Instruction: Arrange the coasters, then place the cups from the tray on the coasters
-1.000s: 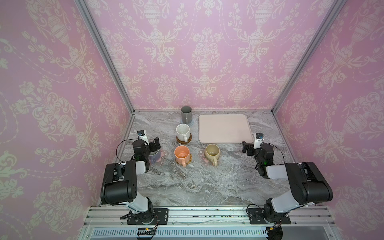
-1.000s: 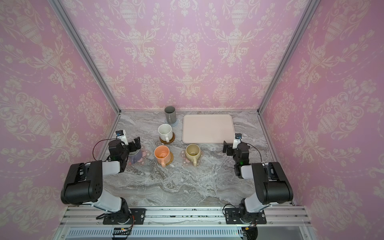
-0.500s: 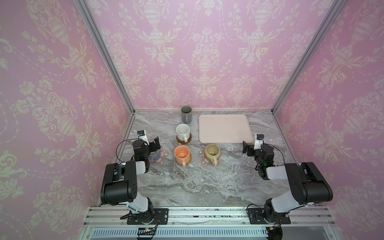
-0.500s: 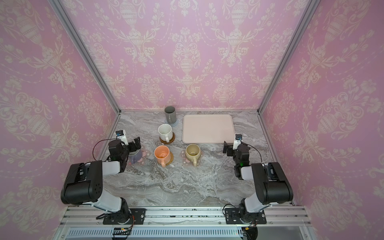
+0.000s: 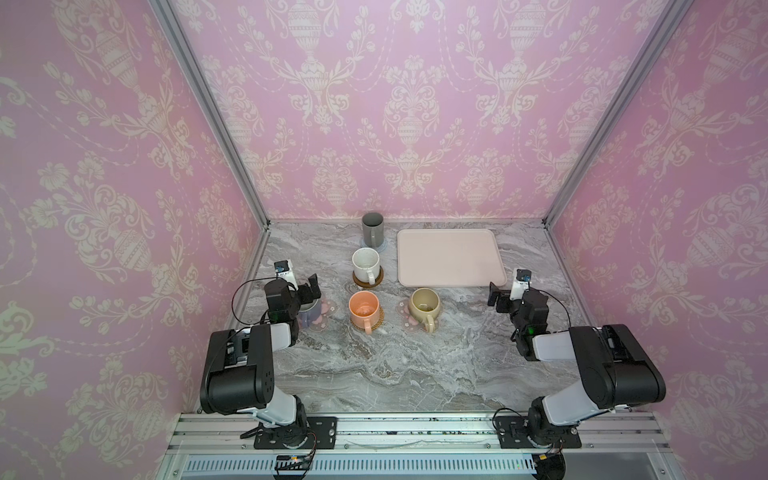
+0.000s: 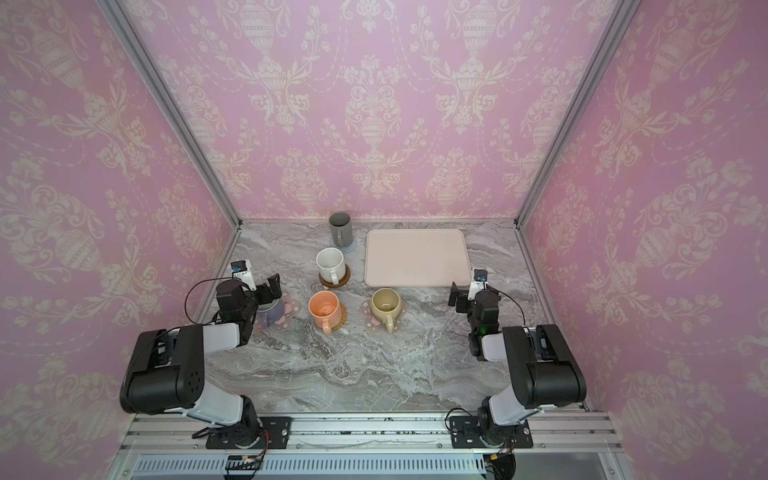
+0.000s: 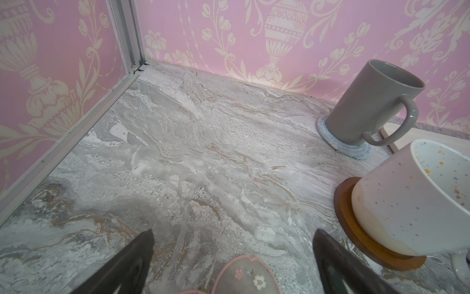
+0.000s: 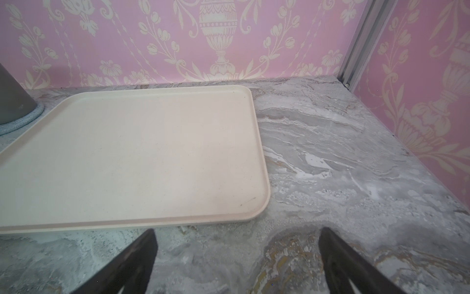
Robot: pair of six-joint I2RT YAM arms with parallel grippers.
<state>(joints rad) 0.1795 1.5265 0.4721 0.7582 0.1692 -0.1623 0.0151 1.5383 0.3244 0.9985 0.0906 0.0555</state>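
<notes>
The tray (image 5: 451,257) lies bare at the back right. Each cup stands on a coaster. The dark grey cup (image 5: 372,228) is on the light-blue one (image 7: 353,151). The speckled white cup (image 5: 365,264) is on the brown disc (image 7: 356,231). The peach-orange cup (image 5: 363,309) is on tan rattan (image 5: 379,322). The beige-yellow cup (image 5: 424,305) is on a flower coaster (image 5: 405,318). The lavender cup (image 5: 308,319) is on the other flower coaster (image 7: 245,275). My left gripper (image 5: 308,292) hangs open just above the lavender cup. My right gripper (image 5: 498,297) is open and holds nothing, above bare marble by the tray's near right corner.
Pink papered walls close in the marble table (image 5: 395,365) on three sides, with metal corner posts (image 5: 208,112) at the back. Both arm bases sit on the front rail (image 5: 415,432). Bare marble lies between the cups and the rail.
</notes>
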